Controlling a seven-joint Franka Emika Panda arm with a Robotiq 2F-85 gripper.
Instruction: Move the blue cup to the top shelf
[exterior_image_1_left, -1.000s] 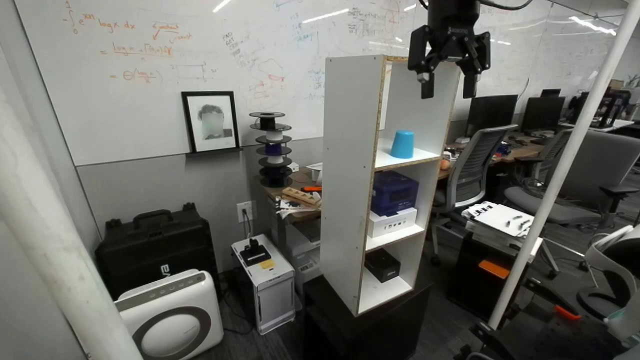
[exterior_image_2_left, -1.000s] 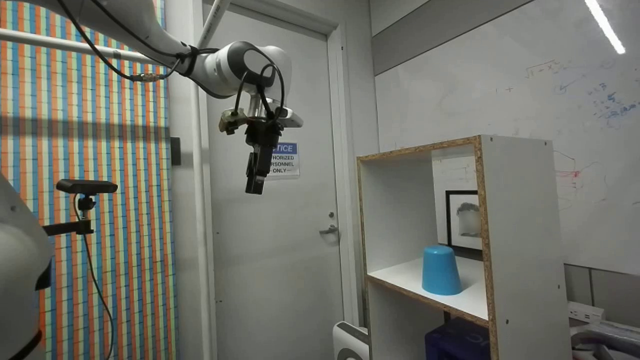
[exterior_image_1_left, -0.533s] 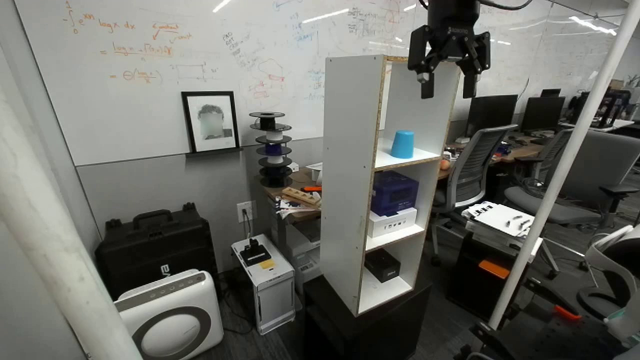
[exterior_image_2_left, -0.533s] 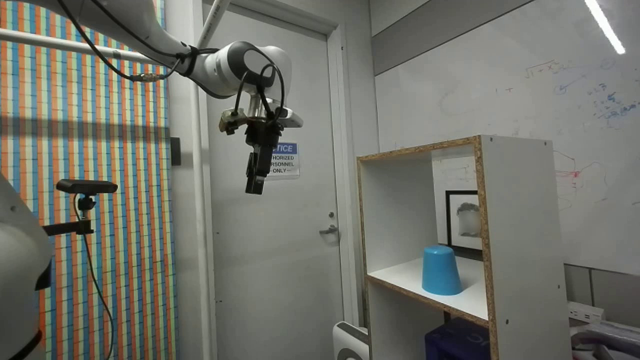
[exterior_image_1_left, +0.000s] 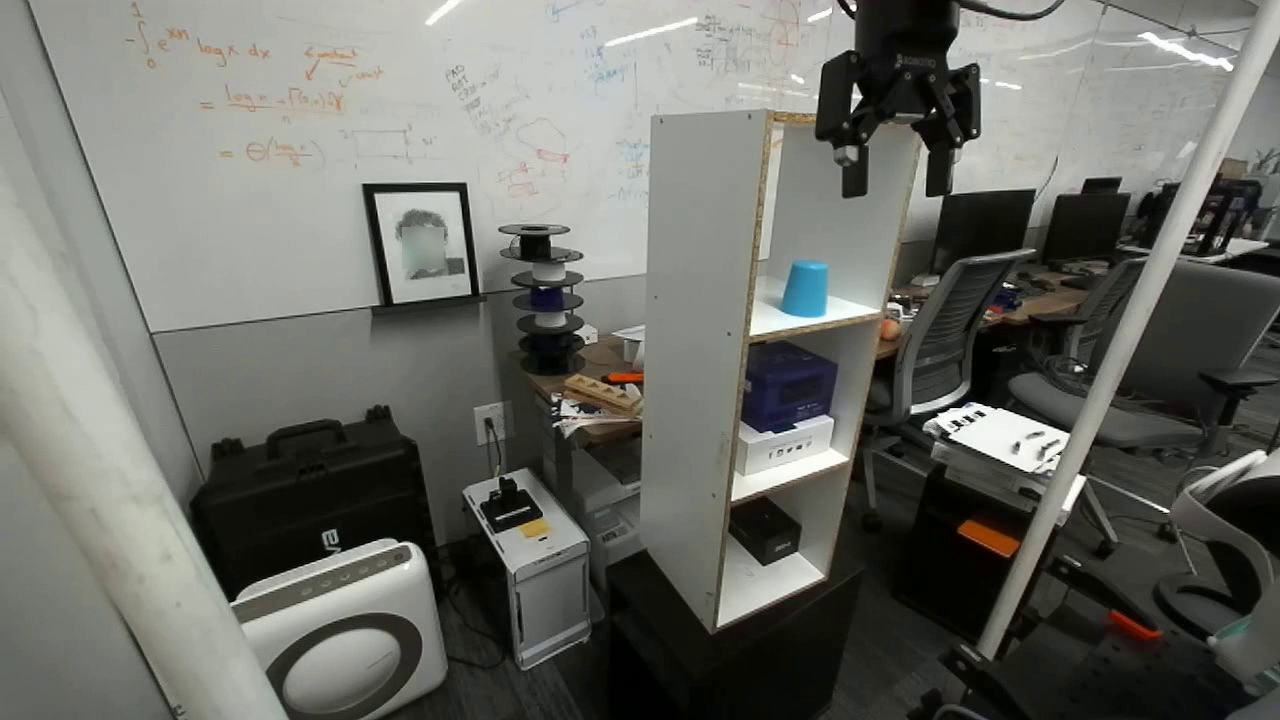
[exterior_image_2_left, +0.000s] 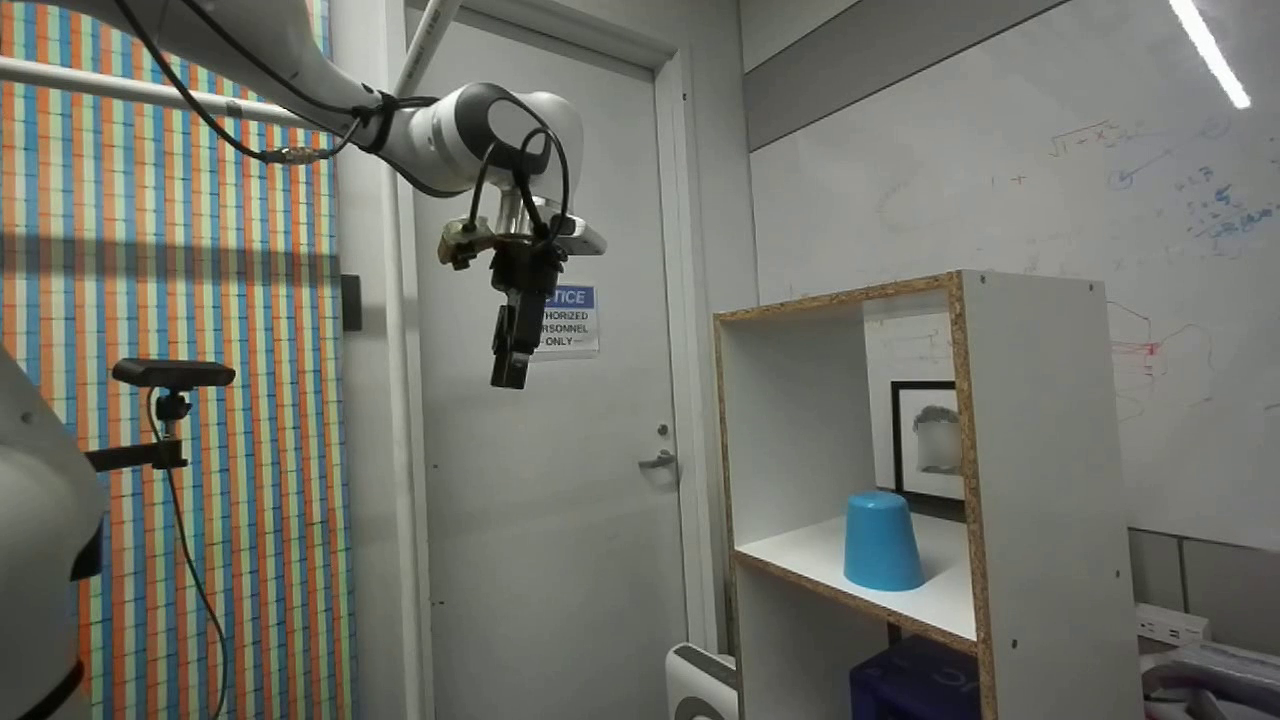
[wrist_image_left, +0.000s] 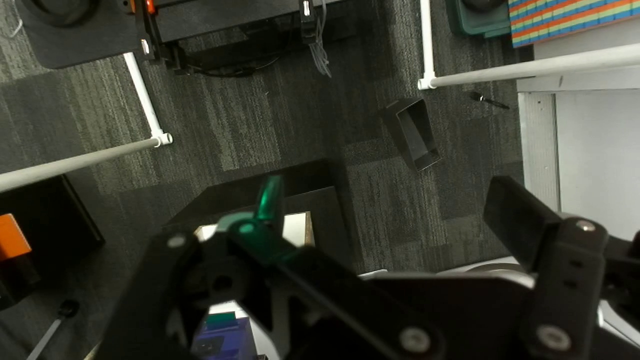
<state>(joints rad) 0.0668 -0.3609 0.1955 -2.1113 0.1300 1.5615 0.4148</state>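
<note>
1. Light-blue cup (exterior_image_1_left: 805, 289): inverted in the highest compartment of the chipboard shelving unit (exterior_image_1_left: 700, 360); top shelf (exterior_image_2_left: 838, 298) at its 12 o'clock.
2. Best, probably: level the tool (exterior_image_1_left: 897, 172), straddle the cup through the front, withdraw before lifting.
3. Tool spread wide, empty, pointing to 6 o'clock; Panda arm (exterior_image_2_left: 430, 145) extended from 10 o'clock in an exterior view.

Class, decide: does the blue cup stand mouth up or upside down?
Upside down: in both exterior views, the blue cup has its closed, narrower end on top and widens downward.
</note>
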